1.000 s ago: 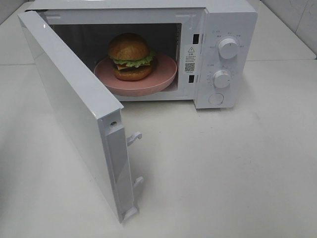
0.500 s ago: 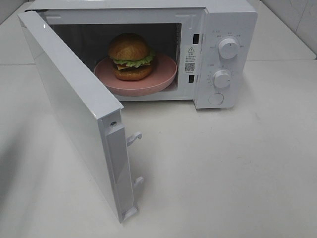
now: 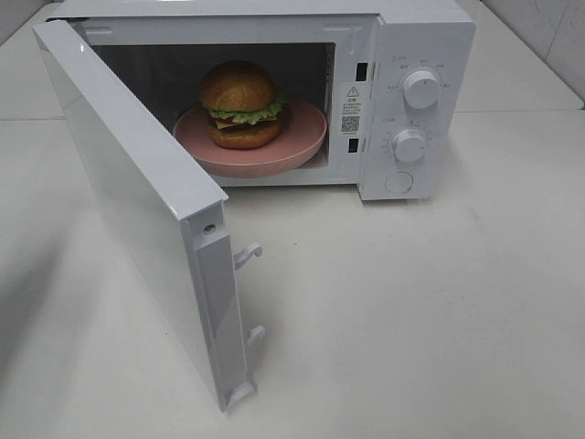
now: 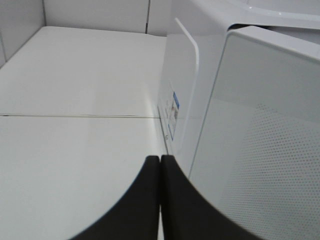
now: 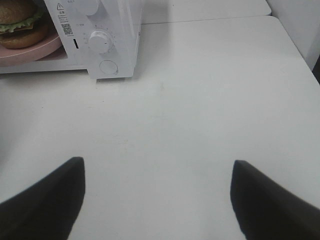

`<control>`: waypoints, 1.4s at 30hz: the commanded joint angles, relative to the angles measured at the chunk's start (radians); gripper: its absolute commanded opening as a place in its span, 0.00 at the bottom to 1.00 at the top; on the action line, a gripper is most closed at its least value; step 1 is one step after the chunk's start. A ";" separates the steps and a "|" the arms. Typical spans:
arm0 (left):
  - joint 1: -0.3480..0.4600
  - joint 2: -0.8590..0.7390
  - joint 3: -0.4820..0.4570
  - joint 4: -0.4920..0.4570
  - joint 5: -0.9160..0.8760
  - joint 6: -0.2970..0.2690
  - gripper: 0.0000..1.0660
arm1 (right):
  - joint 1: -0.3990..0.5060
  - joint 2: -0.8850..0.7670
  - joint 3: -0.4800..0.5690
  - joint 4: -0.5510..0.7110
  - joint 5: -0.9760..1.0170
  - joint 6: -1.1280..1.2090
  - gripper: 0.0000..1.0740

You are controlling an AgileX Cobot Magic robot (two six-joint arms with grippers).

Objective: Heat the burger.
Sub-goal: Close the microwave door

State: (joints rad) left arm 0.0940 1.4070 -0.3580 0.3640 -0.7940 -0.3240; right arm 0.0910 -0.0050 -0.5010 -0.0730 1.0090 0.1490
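Note:
The burger (image 3: pixel 240 105), with a glossy brown bun and green lettuce, sits on a pink plate (image 3: pixel 302 146) inside the white microwave (image 3: pixel 430 27). The microwave's door (image 3: pixel 128 183) stands wide open toward the front left. No gripper shows in the exterior high view. In the left wrist view my left gripper (image 4: pixel 159 162) is shut with nothing in it, close to the outer face of the door (image 4: pixel 260 125). My right gripper (image 5: pixel 156 165) is open and empty over bare table, with the burger (image 5: pixel 20 22) and plate (image 5: pixel 30 52) far ahead of it.
Two round knobs (image 3: pixel 420 87) (image 3: pixel 409 144) and a round button (image 3: pixel 398 182) sit on the microwave's right panel. The door's latch hooks (image 3: pixel 247 254) stick out from its free edge. White table (image 3: pixel 439 302) spreads in front and to the right.
A faint shadow has grown on the table left of the door. Burger, plate and door have not moved.

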 commanded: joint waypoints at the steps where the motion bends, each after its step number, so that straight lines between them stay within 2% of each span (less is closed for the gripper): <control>1: -0.032 0.039 -0.051 0.048 -0.020 -0.035 0.00 | -0.007 -0.028 0.001 -0.002 -0.008 -0.002 0.71; 5: -0.074 0.078 -0.086 0.048 -0.012 -0.022 0.00 | -0.007 -0.028 0.001 -0.002 -0.008 -0.002 0.71; 7: -0.134 0.133 -0.130 0.048 -0.010 -0.021 0.00 | -0.007 -0.028 0.001 -0.002 -0.008 -0.002 0.71; 10: -0.149 0.145 -0.139 0.048 -0.010 -0.021 0.00 | -0.007 -0.028 0.001 -0.002 -0.008 -0.002 0.71; 15: -0.231 0.198 -0.187 0.032 0.011 -0.021 0.00 | -0.007 -0.028 0.001 -0.002 -0.008 -0.002 0.71; 30: -0.351 0.266 -0.203 0.007 0.007 -0.021 0.00 | -0.007 -0.028 0.001 -0.002 -0.008 -0.003 0.71; 42: -0.478 0.338 -0.322 -0.039 0.025 -0.021 0.00 | -0.007 -0.027 0.001 -0.002 -0.008 -0.003 0.70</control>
State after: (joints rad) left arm -0.3610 1.7390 -0.6530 0.3480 -0.7800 -0.3450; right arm 0.0910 -0.0050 -0.5010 -0.0730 1.0090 0.1490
